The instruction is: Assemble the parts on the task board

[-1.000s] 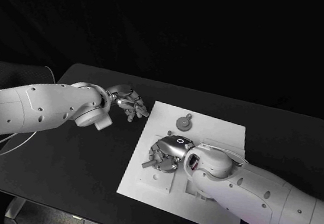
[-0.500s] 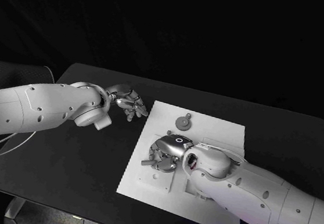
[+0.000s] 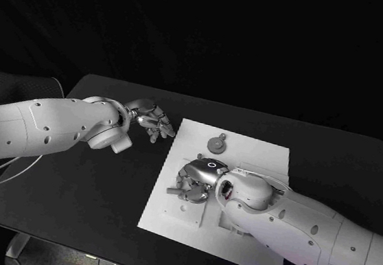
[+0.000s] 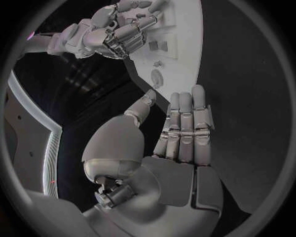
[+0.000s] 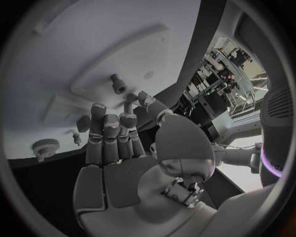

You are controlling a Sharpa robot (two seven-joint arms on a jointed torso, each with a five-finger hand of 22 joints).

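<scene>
Change in the right hand: in the head view the right hand [image 3: 198, 179] sits at the same place over the task board [image 3: 249, 150] as one second ago. It hangs low over the middle of the board.

Fingers of the right hand: in the right wrist view the right hand [image 5: 120, 148] has its fingers bent and side by side, the thumb apart. I see nothing between them, so I judge that it holds no part.

Change in the left hand: none that I can see. The left hand [image 3: 152, 120] is at the same place over the black table [image 3: 82, 183], just beside the far left corner of the board and not touching it.

Fingers of the left hand: in the left wrist view the left hand [image 4: 182, 131] is flat, the fingers stretched and close together, the thumb apart, with nothing in it.

Parts: a small round part [image 3: 218, 144] lies on the far half of the board, well apart from both hands. In the right wrist view a short peg [image 5: 116, 85] stands on the board beyond the fingertips, and a ribbed round piece [image 5: 45, 146] lies beside the hand.

Meaning for the task: the right hand seems to be searching for its position over a part; no grasp is made yet, and the assembly looks to be at an early stage.

Surface: a matt black table with the white board in its middle.

Room: dark behind the table; I cannot tell more.
</scene>
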